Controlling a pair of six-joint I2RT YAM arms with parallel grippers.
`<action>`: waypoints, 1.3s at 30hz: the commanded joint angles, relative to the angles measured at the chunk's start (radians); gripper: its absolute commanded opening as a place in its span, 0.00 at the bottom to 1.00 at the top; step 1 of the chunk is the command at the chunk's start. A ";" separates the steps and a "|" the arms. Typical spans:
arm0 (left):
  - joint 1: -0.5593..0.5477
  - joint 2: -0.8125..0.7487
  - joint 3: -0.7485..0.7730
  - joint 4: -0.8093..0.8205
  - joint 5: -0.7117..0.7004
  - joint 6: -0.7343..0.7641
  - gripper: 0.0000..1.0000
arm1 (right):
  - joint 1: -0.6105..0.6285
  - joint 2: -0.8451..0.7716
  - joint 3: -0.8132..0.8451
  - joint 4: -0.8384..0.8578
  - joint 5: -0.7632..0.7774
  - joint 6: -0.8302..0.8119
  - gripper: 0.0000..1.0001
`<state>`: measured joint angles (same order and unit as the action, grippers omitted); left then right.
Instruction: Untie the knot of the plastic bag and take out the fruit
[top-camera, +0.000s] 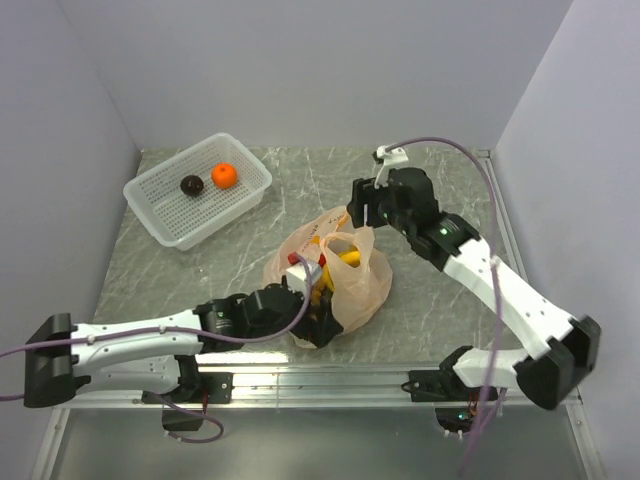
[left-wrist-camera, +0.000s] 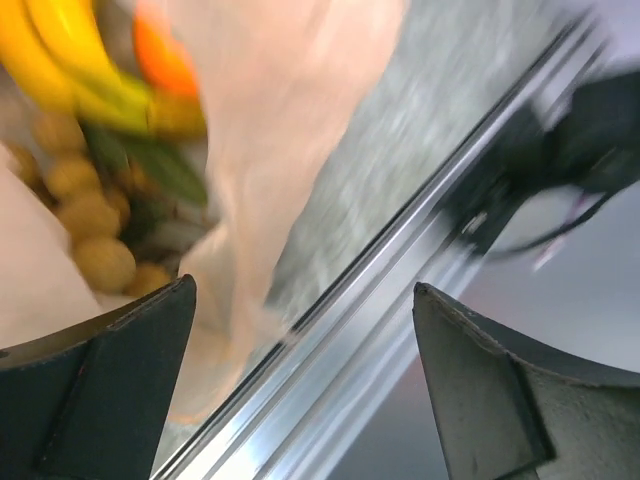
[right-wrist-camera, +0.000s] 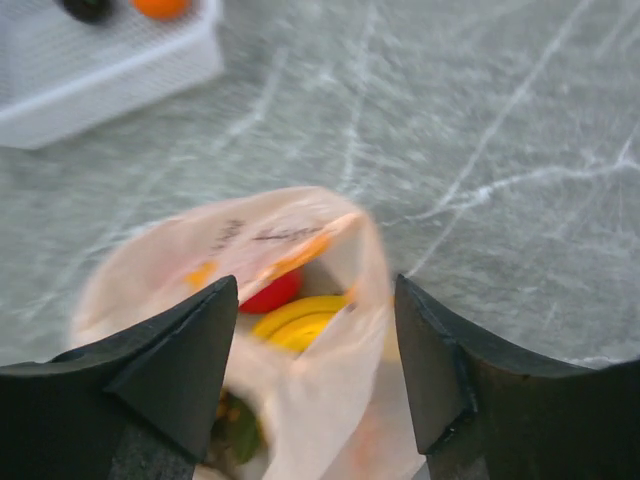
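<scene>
The peach plastic bag (top-camera: 335, 268) lies mid-table with its mouth gaping; the knot is out of view. Fruit shows inside: yellow bananas (right-wrist-camera: 300, 322), a red apple (right-wrist-camera: 270, 293), small brown balls (left-wrist-camera: 95, 225) and an orange persimmon (left-wrist-camera: 165, 60). My left gripper (top-camera: 318, 320) is at the bag's near side, open (left-wrist-camera: 303, 300), with only the bag's edge and the table's metal rail between its fingers. My right gripper (top-camera: 358, 210) hovers over the bag's far edge, open (right-wrist-camera: 315, 300), its fingers straddling the bag's rim without pinching it.
A white mesh basket (top-camera: 160, 195) stands at the far left with a dark brown fruit (top-camera: 192, 185) and a tangerine (top-camera: 224, 176) in it. A metal rail (top-camera: 330, 375) runs along the near table edge. White walls close in on three sides.
</scene>
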<state>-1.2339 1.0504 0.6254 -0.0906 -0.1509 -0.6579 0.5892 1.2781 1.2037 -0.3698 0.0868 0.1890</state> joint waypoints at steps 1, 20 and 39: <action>-0.006 -0.070 0.076 -0.055 -0.131 -0.063 0.96 | 0.092 -0.092 -0.006 -0.067 0.080 0.047 0.72; 0.097 0.020 0.025 -0.378 -0.593 -0.401 0.83 | 0.256 -0.228 -0.488 -0.121 0.407 0.429 0.16; 0.244 -0.027 -0.007 -0.133 -0.260 -0.149 0.92 | 0.037 -0.285 -0.624 0.085 0.108 0.328 0.55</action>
<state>-0.9916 1.0351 0.5426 -0.2775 -0.4995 -0.9024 0.5812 1.0664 0.5041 -0.2901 0.1795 0.5846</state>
